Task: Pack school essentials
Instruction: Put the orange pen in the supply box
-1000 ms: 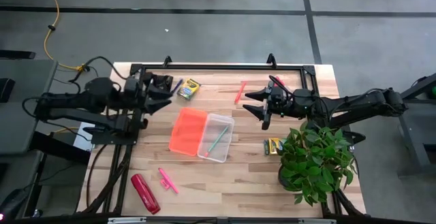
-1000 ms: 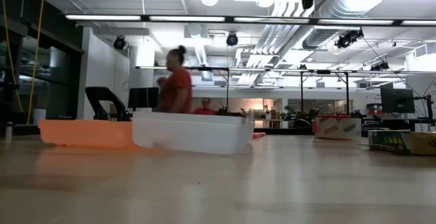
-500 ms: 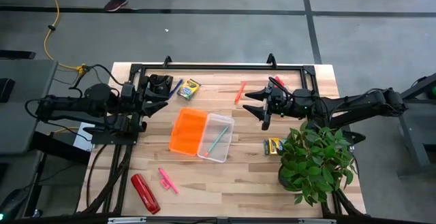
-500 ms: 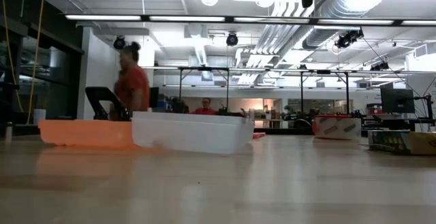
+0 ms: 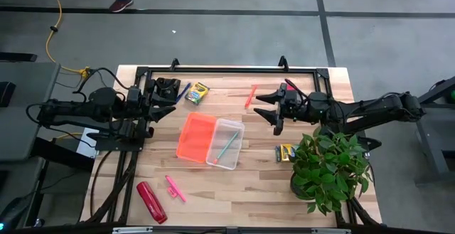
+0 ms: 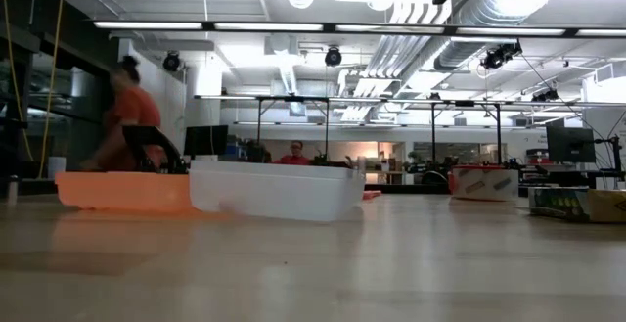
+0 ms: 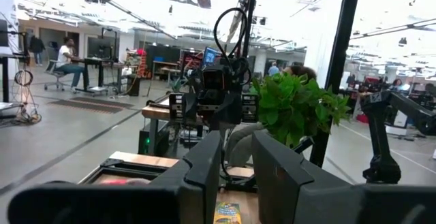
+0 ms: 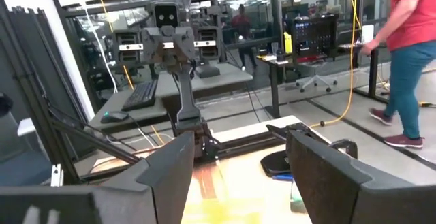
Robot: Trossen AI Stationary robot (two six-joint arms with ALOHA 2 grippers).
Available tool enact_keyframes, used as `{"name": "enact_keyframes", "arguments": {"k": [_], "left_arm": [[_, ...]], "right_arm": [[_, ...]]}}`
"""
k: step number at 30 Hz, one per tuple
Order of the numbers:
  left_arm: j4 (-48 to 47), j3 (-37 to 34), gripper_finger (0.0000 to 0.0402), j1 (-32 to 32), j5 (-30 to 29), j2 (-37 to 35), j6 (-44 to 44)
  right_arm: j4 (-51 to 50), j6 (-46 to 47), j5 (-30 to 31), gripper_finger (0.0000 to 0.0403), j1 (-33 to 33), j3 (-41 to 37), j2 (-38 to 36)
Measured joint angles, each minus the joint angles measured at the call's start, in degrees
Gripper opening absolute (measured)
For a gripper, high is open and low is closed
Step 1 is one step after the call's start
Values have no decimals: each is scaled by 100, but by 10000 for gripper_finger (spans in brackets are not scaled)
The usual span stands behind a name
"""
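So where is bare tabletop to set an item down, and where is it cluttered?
Bare wood lies between the clear bin and the potted plant, below the crayon box, and between the pink marker and the plant. It is crowded at the far-left corner: crayon box, blue pen, left gripper.

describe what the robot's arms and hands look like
Both arms are dark, near-black, jointed tubes. Each ends in a two-finger hand: the left hand and the right hand have broad, flat, tapering dark fingers. No markings show.
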Motion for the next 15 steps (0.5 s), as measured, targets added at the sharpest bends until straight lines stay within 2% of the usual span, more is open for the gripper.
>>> {"name": "enact_keyframes", "arguments": {"k": [2, 5, 8, 12, 15], "left_arm": [[-1, 0, 74, 0, -1, 2, -18], [-1, 0, 74, 2, -11, 2, -103], [1, 0, 74, 2, -14, 4, -106], [5, 0, 74, 2, -38, 4, -107], [5, 0, 74, 2, -42, 4, -107]], "right_arm": [[0, 406, 35, 226, 0, 0, 0], [-220, 1699, 631, 226, -73, 97, 129], [-1364, 2689, 865, 226, -345, 616, 468], [-3295, 3958, 961, 226, -870, 1683, 1279], [-4666, 4453, 957, 226, -1346, 2460, 1978]]}}
